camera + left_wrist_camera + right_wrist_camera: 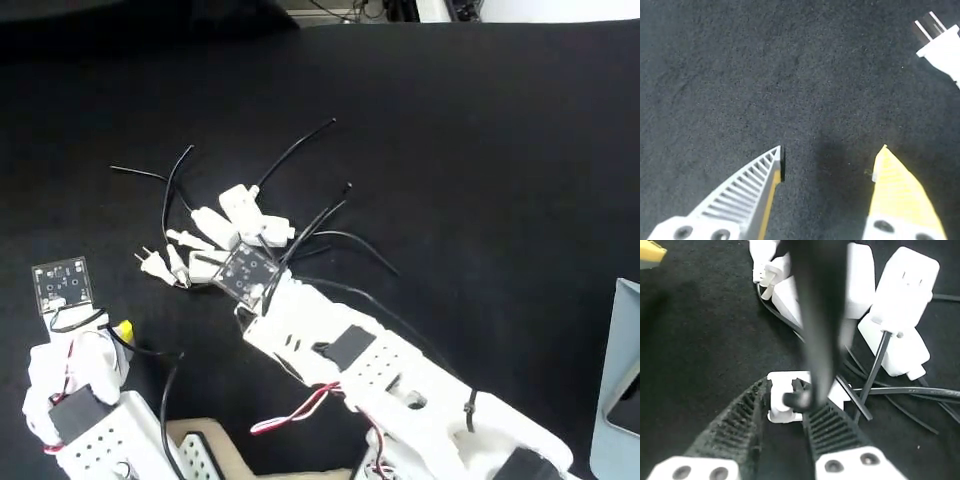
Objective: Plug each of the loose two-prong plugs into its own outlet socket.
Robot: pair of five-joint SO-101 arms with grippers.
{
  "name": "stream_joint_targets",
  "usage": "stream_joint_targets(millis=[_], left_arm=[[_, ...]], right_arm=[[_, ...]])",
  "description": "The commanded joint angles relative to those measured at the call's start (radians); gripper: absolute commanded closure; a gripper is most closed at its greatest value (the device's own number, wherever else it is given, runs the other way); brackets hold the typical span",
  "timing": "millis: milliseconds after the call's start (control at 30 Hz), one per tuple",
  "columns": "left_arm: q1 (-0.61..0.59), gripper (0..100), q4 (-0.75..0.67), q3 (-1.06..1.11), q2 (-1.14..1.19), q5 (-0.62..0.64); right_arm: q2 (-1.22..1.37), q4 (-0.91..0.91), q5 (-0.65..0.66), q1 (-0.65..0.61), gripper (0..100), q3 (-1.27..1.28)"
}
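Locate the right claw (pixel 785 400) at the near edge of the pile in the middle of the table (pixel 480 150); read its two black fingers (pixel 740 425) as pressed in on a small white plug (pixel 776 400); allow for a black cord (pixel 820 315) crossing close to the lens and hiding part of the grip; treat the pinch as probable, not certain.

Find the socket blocks (pixel 905 285) just past the fingertips, lying on their sides among tangled cords (pixel 300 150); note the slot face of one block turned toward the wrist lens.

Judge the coming move from one relation: sockets close and straight ahead of the pinched plug, so a short push forward along the claw's own line, prongs first. Cannot tell from these views which way the pinched plug's prongs point; check that before pushing.

Locate the left claw (pixel 832 147) low over the table's near left side, spread wide and holding nothing; white finger (pixel 750 195) and yellow finger (pixel 897 190) well apart above the black surface.

Find a loose plug (pixel 940 42) ahead of it, off toward the yellow finger's side, flat on the table; in the high view, place it at the pile's left fringe, between the two claws, long axis slanted diagonally across the table, prongs leading away from the pile. Expect to turn it end for end before it can face any socket.
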Motion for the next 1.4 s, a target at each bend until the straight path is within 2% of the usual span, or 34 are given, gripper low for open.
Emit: stream_joint_targets(millis=[0,233,600,667,933,1067,1200,1367], left_arm=[[0.012,71,-0.018,-0.007,-0.009,0.002],[0.012,71,-0.018,-0.007,-0.009,0.002],[0.012,71,-0.018,-0.005,-0.009,0.002],[0.012,71,-0.018,-0.005,-0.009,0.002],[0.012,71,-0.018,-0.004,-0.009,0.002],[0.013,71,-0.018,-0.004,-0.009,0.002],[0.013,71,-0.018,-0.004,-0.009,0.002],[0.013,71,-0.018,-0.004,-0.009,0.002]], right_arm=[[-0.004,0.035,-0.044,0.035,98.7,0.019],[-0.005,0.034,-0.146,0.035,98.7,-0.093],[-0.005,0.087,-0.157,0.035,98.7,-0.220],[-0.005,0.106,-0.201,0.031,98.7,-0.231],[-0.005,0.106,-0.233,0.031,98.7,-0.165],[0.001,0.106,-0.311,0.031,98.7,-0.160],[0.002,0.103,-0.322,0.017,98.7,-0.145],[0.002,0.014,-0.316,0.014,98.7,-0.091]])
